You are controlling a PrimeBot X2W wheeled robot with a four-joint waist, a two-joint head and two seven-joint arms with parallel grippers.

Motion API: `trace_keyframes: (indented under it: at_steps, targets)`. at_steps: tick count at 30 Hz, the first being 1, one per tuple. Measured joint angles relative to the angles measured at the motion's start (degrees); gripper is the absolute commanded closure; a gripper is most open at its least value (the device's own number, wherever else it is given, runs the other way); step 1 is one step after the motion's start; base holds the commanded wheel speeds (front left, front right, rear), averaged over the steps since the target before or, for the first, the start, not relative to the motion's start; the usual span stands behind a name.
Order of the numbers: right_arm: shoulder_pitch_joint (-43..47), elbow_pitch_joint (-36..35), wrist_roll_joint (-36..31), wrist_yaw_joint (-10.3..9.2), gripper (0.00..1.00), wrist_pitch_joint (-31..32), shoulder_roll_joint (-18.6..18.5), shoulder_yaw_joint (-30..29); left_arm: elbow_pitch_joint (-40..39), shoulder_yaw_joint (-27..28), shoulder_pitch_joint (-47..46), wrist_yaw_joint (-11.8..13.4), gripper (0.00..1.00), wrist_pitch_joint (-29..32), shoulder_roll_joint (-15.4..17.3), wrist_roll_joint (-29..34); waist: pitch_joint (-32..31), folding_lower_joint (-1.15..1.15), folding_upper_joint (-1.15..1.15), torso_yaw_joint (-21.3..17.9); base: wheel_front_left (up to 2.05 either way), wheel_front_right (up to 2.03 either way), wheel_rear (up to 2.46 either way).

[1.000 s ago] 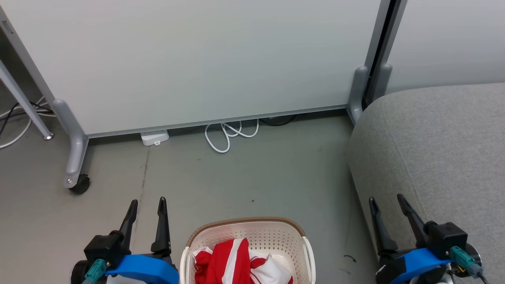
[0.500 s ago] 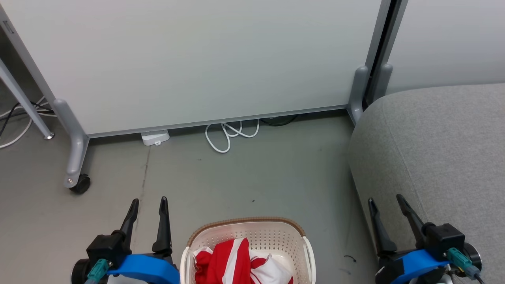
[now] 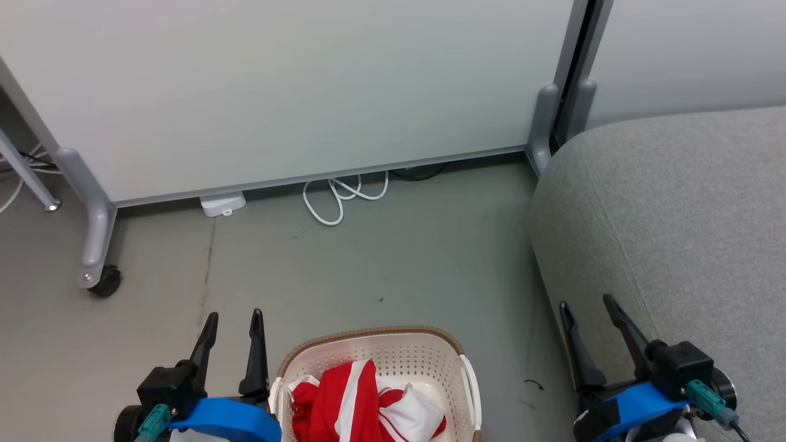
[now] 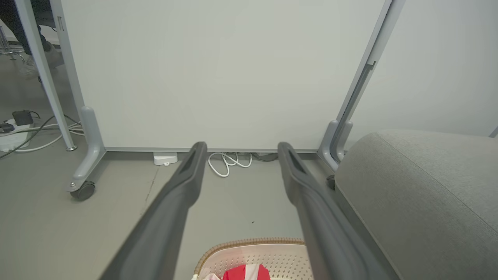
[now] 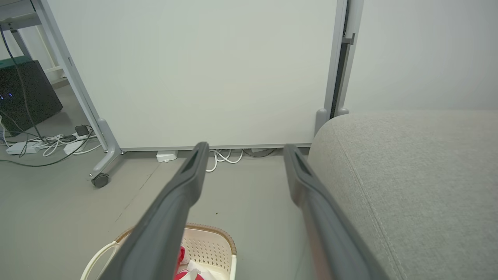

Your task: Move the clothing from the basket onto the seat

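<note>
Spreading wide with nothing between them, the two long dark fingers of the left gripper [image 3: 234,313] point up from the lower left of the head view; the right gripper [image 3: 585,301], at the lower right, is likewise wide and empty, its fingers lying across the near edge of the large grey fabric-upholstered seat [image 3: 675,215], though I cannot tell whether they touch it; between the two grippers, at the bottom centre, the small cream-white perforated plastic basket [image 3: 368,334] with a brown woven-look rim sits on the grey floor [image 3: 399,270]; the red and white striped clothing [image 3: 344,405] lies bunched inside it; a strip of bare floor separates basket and seat; across the top of the frame stands a pale partition panel [image 3: 307,92] on a black caster [image 3: 104,283]; a looped white cable [image 3: 338,196] lies at its foot.
</note>
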Motion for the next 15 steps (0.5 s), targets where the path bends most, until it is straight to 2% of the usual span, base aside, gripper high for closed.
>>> trace_keyframes:
  at_steps: [15]
  targets:
    - [-6.0,-5.3,0.5,0.0,0.0,-1.1,0.0,4.6,11.9,-3.2,-9.4,-0.3,0.0,0.8,0.2,-1.5,13.3,0.0,0.0,-5.7,0.0,0.0,0.0]
